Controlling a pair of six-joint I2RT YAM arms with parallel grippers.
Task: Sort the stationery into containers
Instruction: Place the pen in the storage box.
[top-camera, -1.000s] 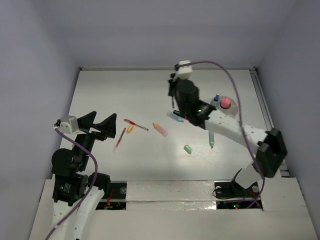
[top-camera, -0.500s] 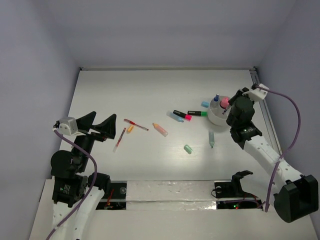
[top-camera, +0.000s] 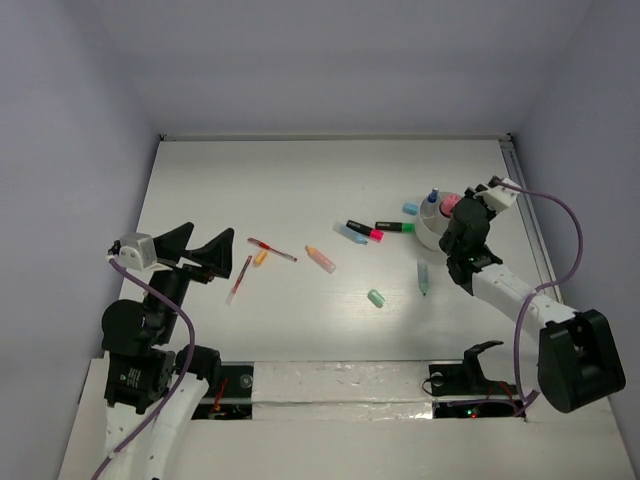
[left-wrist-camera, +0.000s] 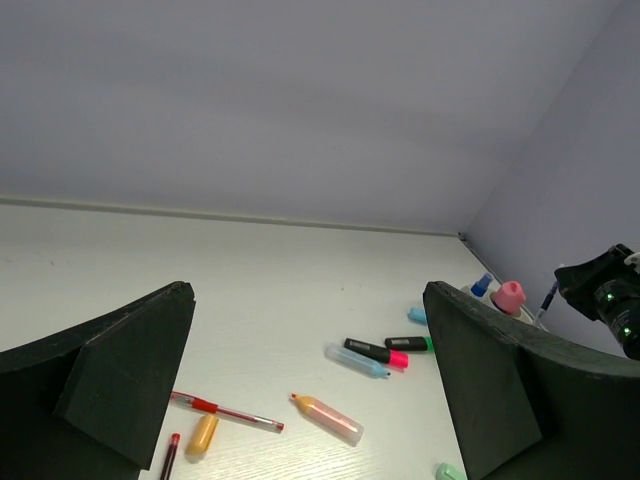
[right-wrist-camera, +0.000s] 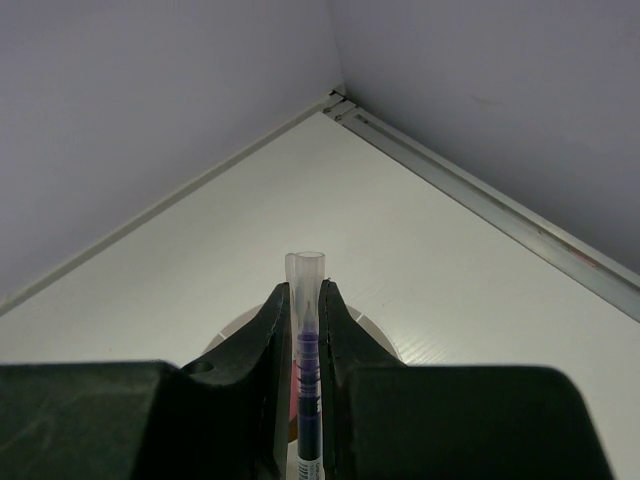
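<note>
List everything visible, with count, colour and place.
cup: 1, whitish, right; holds pink-capped bottle, blue-capped item
red pens: 2, red-white, left of centre
orange marker: 1, orange, between them
pinkish marker: 1, orange-tipped, centre
blue marker, pink marker, green marker: 1 each, left of cup
blue eraser: 1, pale blue, behind them
mint eraser: 1, mint, centre front
teal marker: 1, teal, before cup
clear pen: 1, purplish ink, in right gripper
left gripper: 1, black, open, empty
right gripper: 1, black, shut, beside cup

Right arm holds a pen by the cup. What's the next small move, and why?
Probably ease down a little and open the right gripper: it is shut on the pen, held upright just above the cup, so releasing should drop it in.
</note>
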